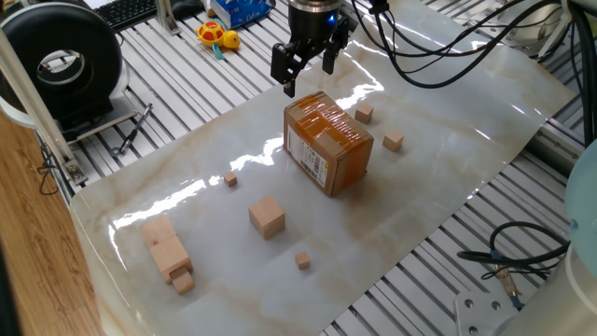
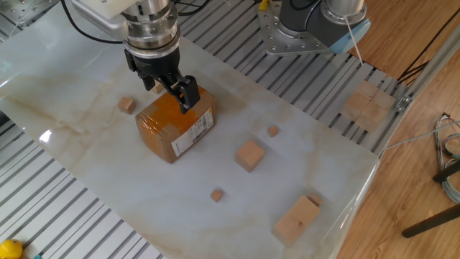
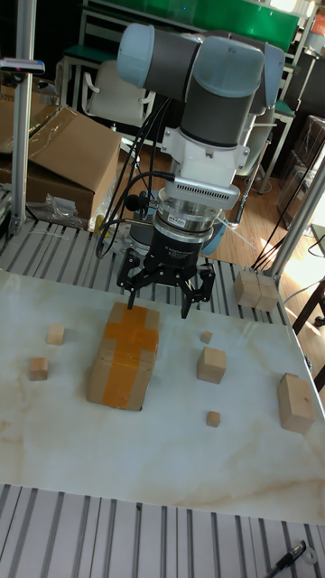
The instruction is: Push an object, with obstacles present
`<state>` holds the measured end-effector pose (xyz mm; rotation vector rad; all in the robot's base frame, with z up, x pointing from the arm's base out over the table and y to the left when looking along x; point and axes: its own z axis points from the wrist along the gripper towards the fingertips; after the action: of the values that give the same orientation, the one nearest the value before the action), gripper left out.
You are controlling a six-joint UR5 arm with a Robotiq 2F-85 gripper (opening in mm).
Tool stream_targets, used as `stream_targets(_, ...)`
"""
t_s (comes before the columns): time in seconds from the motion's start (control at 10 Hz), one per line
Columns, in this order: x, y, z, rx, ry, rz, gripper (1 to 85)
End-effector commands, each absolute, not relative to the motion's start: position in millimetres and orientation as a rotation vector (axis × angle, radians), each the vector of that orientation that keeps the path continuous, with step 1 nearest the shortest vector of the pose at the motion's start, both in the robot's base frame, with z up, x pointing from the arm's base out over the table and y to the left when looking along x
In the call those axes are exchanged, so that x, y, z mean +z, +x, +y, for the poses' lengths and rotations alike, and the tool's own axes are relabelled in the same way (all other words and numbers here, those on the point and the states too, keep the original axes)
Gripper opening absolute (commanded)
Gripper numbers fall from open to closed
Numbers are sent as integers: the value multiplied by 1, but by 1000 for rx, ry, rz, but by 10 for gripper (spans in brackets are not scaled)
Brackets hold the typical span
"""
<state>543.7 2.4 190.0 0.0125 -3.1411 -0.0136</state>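
Note:
Two tiny light-wood cubes fit the object: one (image 1: 230, 179) (image 2: 216, 195) (image 3: 213, 418) and another (image 1: 303, 260) (image 2: 273, 131) (image 3: 207, 337); I cannot tell which is meant. Both lie apart from my gripper (image 1: 308, 77) (image 2: 171, 93) (image 3: 159, 305). It is open, fingers spread wide with nothing between them, and it hovers over the far end of the brown taped cardboard box (image 1: 326, 145) (image 2: 175, 126) (image 3: 122, 357). A mid-sized wood cube (image 1: 267, 217) (image 2: 249, 155) (image 3: 211, 364) stands between the two tiny cubes.
Long stacked wood blocks (image 1: 168, 250) (image 2: 296, 219) (image 3: 294, 402) lie at the sheet's end. Two small cubes (image 1: 364, 113) (image 1: 394, 141) sit beside the box on its other side. More wood blocks (image 2: 365, 104) rest off the sheet on the slatted table.

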Motion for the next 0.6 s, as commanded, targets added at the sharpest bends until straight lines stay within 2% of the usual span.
stream_targets(0.0, 200, 609, -23, 192, 180, -3378, 13)
stream_targets(0.5, 197, 608, -22, 193, 165, -3381, 13)
